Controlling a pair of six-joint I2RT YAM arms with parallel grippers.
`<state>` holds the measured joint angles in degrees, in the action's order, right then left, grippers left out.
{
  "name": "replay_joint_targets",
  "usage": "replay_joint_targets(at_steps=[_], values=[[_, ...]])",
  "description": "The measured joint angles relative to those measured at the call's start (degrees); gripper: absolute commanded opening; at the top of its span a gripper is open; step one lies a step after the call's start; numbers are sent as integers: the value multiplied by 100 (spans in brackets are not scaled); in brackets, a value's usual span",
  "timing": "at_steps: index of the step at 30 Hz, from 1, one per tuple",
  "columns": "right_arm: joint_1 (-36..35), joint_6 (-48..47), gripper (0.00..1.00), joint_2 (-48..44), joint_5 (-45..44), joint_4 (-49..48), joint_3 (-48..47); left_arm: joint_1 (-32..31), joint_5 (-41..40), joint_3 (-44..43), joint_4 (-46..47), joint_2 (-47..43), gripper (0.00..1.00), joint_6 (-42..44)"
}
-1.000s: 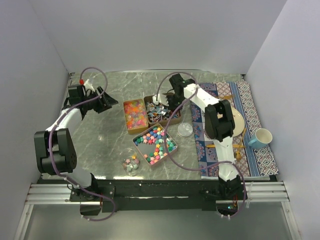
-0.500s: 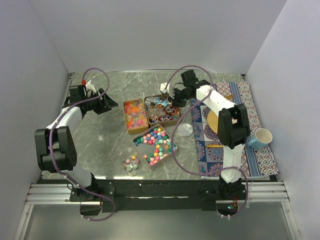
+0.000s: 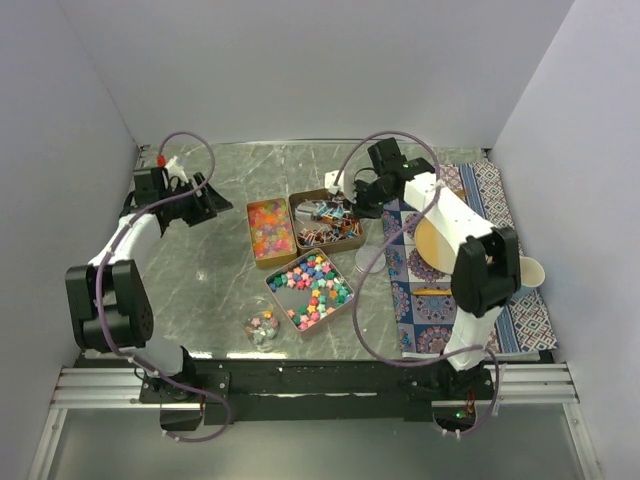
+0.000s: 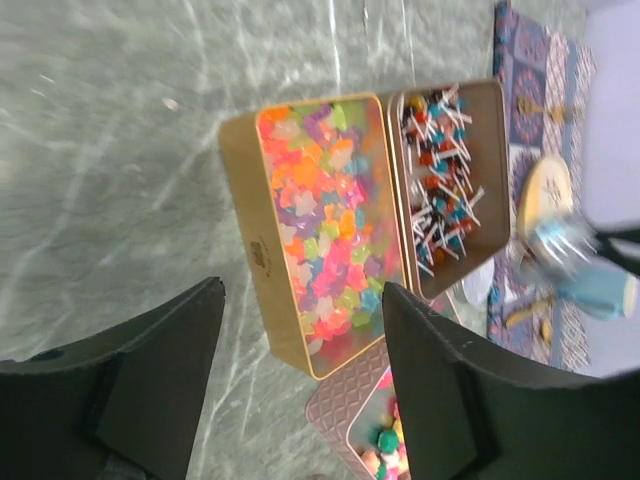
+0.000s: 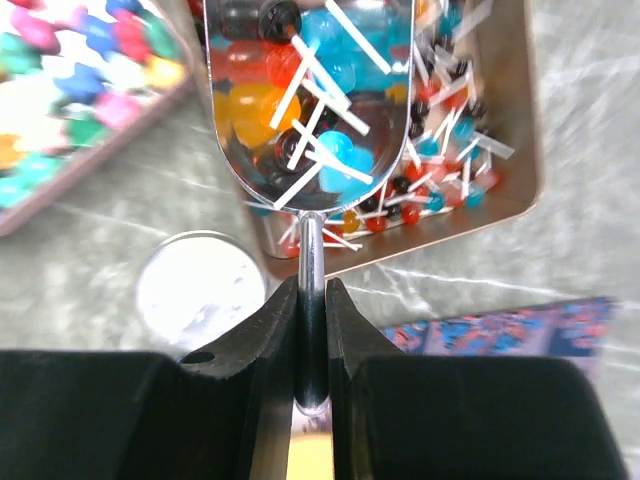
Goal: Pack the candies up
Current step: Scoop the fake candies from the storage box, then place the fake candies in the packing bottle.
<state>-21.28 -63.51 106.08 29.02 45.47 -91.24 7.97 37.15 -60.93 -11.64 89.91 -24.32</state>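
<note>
Now the thin handle of a shiny metal scoop (image 5: pixel 313 240) is being pinched between the black fingers of the right gripper (image 5: pixel 312 300), which are pressed tightly on it. A heap of small lollipops (image 5: pixel 335 150) in blue, red, yellow and dark colours is being carried in the bowl of the scoop, partly above the rectangular bronze tin (image 5: pixel 522 130) where more of the same kind are lying. A round clear glass dish (image 5: pixel 200 290) is standing on the grey marble table (image 5: pixel 590 150) near this tin. The left gripper (image 4: pixel 302 300) is being held with its jaws spread wide and nothing between them, above the bare table beside a second bronze tin (image 4: pixel 250 275) filled with orange, pink and yellow pieces (image 4: pixel 320 240). Pastel star-like sweets (image 3: pixel 312 288) are lying in a third tin (image 3: pixel 272 284), and a few are being kept in a small clear glass jar (image 3: pixel 262 328) closer to the arm bases.
</note>
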Motion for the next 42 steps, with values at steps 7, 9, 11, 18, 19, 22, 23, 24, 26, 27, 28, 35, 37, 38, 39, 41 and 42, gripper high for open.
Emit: replay_joint_targets(at_steps=[7, 9, 11, 18, 19, 22, 23, 24, 26, 27, 28, 35, 37, 38, 39, 41, 42], values=[[-1056, -352, 0, -1025, -463, 968, -337, 247, -654, 57, -81, -938, 73, -157], [-1469, -341, 0, -1147, -608, 1134, -337, 378, -748, 140, -120, -1228, 73, -192], [-1843, -271, 0, -1158, -697, 1279, -341, 485, -807, 267, -129, -1467, 73, -223], [-2789, 24, 0, -1014, -1099, 1797, -442, 708, -881, 656, -157, -2015, 73, -391], [-2879, 37, 0, -997, -1172, 1818, -455, 721, -881, 691, -157, -2079, 73, -402], [-3204, 61, 0, -892, -1523, 1961, -544, 739, -883, 817, -151, -2280, 74, -446], [-3294, 63, 0, -859, -1631, 1991, -566, 745, -883, 876, -146, -2367, 74, -472], [-3373, 61, 0, -826, -1738, 2026, -592, 750, -883, 931, -146, -2446, 74, -492], [-3510, 61, 0, -774, -1910, 2081, -651, 758, -883, 1029, -129, -2575, 74, -527], [-3587, 61, 0, -743, -2004, 2116, -702, 761, -883, 1075, -122, -2627, 74, -538], [-3652, 63, 0, -706, -2103, 2149, -750, 761, -883, 1110, -114, -2664, 74, -544], [-4017, 70, 0, -380, -2691, 2343, -999, 800, -881, 1276, -81, -2883, 75, -643], [-4094, 70, 0, -361, -2855, 2374, -1001, 809, -879, 1303, -52, -2916, 75, -658], [-4151, 72, 0, -350, -2977, 2411, -1008, 811, -879, 1316, -7, -2929, 75, -664], [-4203, 72, 0, -323, -3071, 2481, -1038, 813, -879, 1325, 24, -2933, 75, -669], [-4297, 70, 0, -240, -3215, 2583, -1137, 813, -879, 1335, 87, -2938, 76, -691], [-4347, 63, 0, -197, -3294, 2629, -1185, 813, -879, 1338, 107, -2940, 76, -697]])
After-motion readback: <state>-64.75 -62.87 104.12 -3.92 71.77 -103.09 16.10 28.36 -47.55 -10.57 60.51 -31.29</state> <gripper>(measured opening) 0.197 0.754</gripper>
